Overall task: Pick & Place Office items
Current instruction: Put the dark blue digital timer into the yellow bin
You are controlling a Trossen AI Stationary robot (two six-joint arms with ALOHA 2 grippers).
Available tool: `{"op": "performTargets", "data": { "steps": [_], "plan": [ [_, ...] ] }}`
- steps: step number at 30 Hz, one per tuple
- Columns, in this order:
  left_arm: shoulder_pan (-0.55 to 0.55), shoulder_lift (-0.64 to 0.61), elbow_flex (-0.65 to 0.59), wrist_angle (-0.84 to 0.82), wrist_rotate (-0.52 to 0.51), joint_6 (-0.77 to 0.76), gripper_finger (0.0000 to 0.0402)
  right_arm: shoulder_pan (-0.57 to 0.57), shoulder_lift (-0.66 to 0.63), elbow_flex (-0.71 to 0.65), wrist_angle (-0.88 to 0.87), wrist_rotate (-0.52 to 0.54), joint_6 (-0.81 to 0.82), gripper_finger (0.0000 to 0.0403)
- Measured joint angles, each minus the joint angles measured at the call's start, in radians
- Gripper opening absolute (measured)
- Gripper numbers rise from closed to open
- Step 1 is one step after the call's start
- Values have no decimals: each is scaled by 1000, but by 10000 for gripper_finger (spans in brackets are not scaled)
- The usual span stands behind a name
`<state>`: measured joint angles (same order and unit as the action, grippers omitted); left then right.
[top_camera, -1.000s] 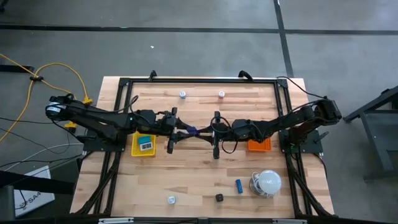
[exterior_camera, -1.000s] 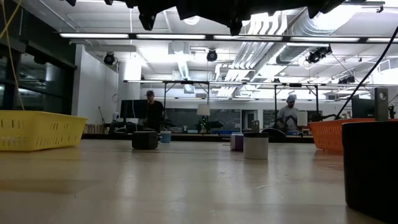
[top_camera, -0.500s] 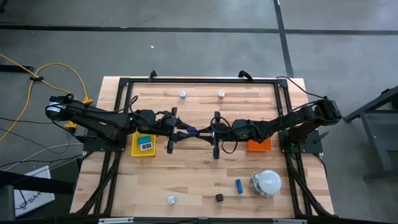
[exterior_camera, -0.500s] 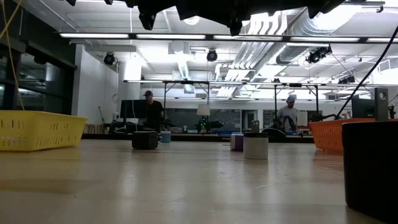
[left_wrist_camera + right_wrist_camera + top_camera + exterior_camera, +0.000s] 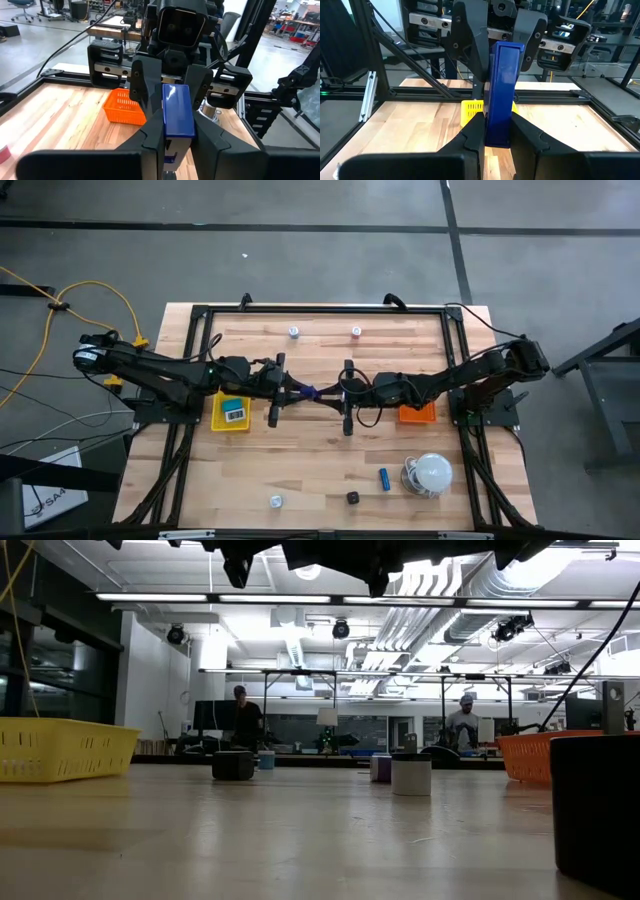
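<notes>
1. Yellow tray sits left of centre on the worktop, a blue-labelled item inside.
2. Left gripper reaches in from the left, mid-worktop, held above the surface, fingers clamped on the blue stick.
3. Same blue stick is also pinched by the right gripper, coming from the right; both grippers meet tip to tip.
4. Orange tray right of centre.
5. Near edge, left to right: white round bit, black block, another blue stick, white dome.
6. Far edge: two white round bits.
</notes>
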<state>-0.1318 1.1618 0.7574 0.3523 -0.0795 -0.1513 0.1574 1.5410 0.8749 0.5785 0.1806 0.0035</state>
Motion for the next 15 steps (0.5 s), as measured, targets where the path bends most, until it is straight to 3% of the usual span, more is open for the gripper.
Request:
{"op": "performTargets", "data": {
  "steps": [15],
  "plan": [
    [0,0,0,0,-1,2,61,0,0,0,0,2,3,77]
  ]
}}
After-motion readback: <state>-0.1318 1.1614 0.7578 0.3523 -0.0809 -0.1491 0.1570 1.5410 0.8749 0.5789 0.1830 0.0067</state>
